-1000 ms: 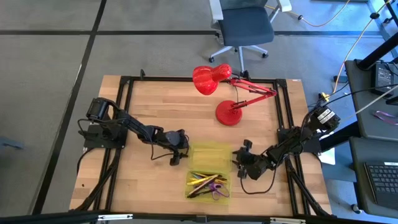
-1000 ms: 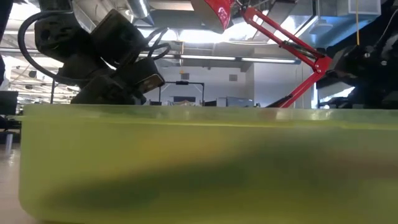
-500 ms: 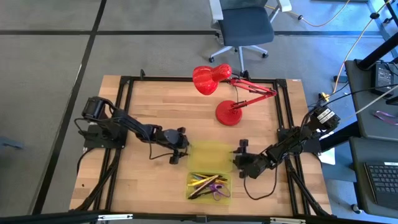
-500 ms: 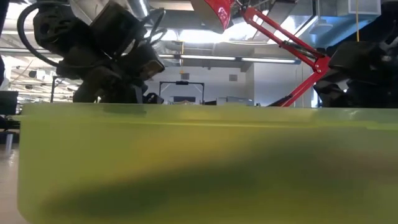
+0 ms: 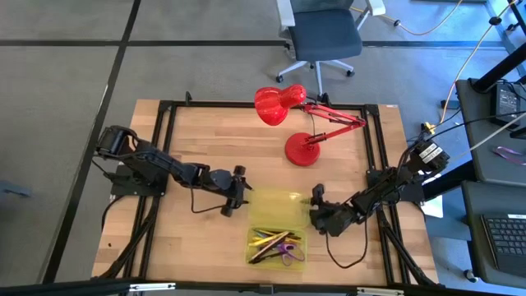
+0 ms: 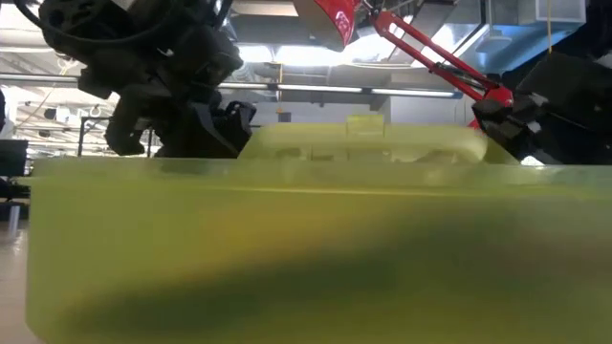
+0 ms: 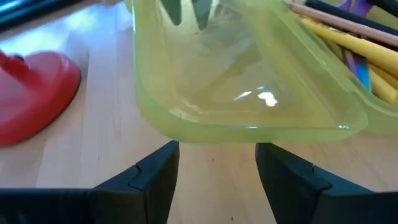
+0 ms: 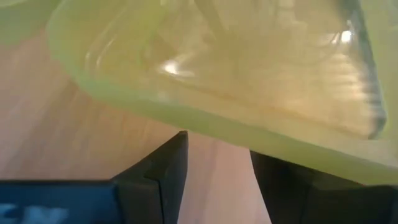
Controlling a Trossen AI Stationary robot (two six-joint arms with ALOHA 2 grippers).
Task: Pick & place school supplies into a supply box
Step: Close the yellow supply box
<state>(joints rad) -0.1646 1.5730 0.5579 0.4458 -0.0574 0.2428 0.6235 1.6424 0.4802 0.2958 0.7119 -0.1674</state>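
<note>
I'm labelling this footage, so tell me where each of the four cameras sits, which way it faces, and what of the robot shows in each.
High view: above the table, facing straight down; both arms, left gripper, right gripper, supply box, red desk lamp.
Low view: at table-top height, facing level across; the box wall fills it, dark arms above.
Left wrist view: on the left arm, facing the box's empty half; its open fingers show.
Right wrist view: on the right arm, facing the same half; open fingers.
Shared: the box appears in all.

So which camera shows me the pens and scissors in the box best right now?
The high view: it looks straight down on the school supplies lying in the supply box's near half. The left wrist view catches only a few pencil ends at its edge; the low view shows a dark blur through the box wall; the right wrist view shows none.
</note>
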